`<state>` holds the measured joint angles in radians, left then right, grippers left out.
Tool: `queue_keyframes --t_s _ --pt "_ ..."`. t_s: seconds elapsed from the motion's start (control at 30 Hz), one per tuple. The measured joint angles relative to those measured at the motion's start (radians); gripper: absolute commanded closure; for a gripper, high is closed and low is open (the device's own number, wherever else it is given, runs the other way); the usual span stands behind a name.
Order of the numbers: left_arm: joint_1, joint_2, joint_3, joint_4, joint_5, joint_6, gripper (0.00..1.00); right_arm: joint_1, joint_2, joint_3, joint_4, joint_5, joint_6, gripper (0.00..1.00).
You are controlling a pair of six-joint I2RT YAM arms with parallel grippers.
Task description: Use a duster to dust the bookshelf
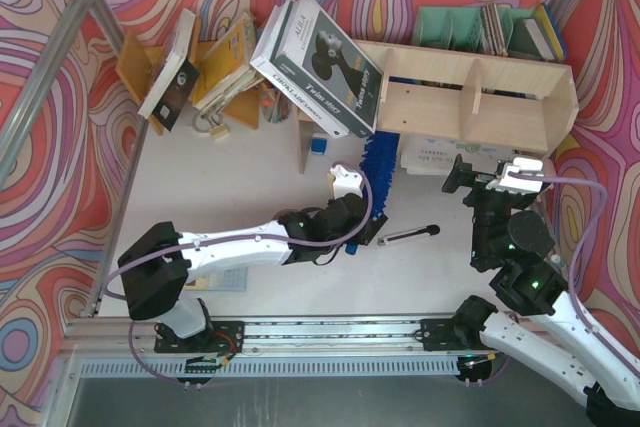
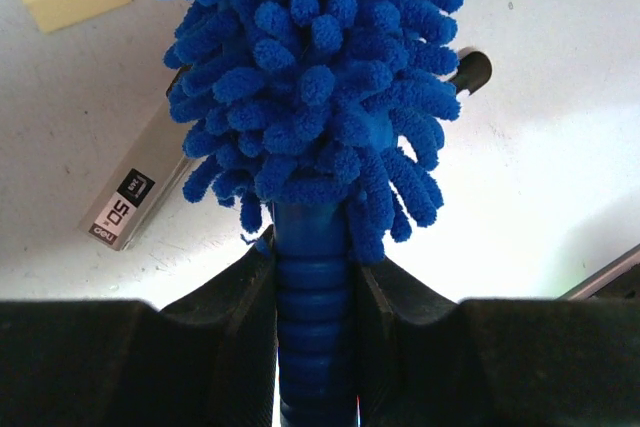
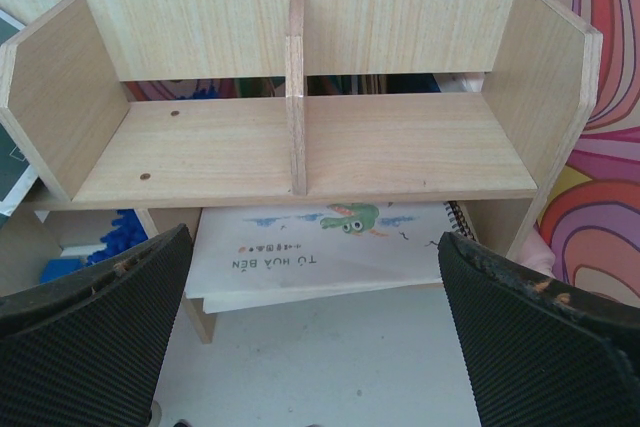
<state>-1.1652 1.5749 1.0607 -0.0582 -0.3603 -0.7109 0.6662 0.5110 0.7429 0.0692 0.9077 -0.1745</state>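
Note:
The pale plywood bookshelf (image 1: 470, 97) stands at the back right; the right wrist view shows it head-on (image 3: 200, 147) with one upright divider. The blue fluffy duster (image 1: 379, 161) points at the shelf's left lower opening, and its head fills the left wrist view (image 2: 310, 67). My left gripper (image 1: 360, 199) is shut on the duster's ribbed blue handle (image 2: 312, 297). My right gripper (image 1: 468, 175) is open and empty in front of the shelf, its fingers (image 3: 90, 327) wide apart. Blue duster strands (image 3: 120, 237) show under the shelf at the left.
A large boxed book (image 1: 320, 52) leans against the shelf's left end. An orange-brown rack (image 1: 215, 72) of tilted books stands at the back left. A silver utility knife with a black end (image 1: 408, 235) lies between the arms. A white booklet (image 3: 320, 247) lies under the shelf.

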Motion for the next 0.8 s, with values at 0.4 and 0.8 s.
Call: queue_keyframes --t_s 0.4,0.8 --pt "0.065 0.042 -0.002 0.058 0.106 -0.095 1.0 0.0 0.0 0.0 0.0 -0.001 0.0 0.01" --pt "0.105 0.115 0.008 0.045 0.181 -0.164 1.0 0.0 0.002 0.0 0.0 -0.001 0.0 0.01"
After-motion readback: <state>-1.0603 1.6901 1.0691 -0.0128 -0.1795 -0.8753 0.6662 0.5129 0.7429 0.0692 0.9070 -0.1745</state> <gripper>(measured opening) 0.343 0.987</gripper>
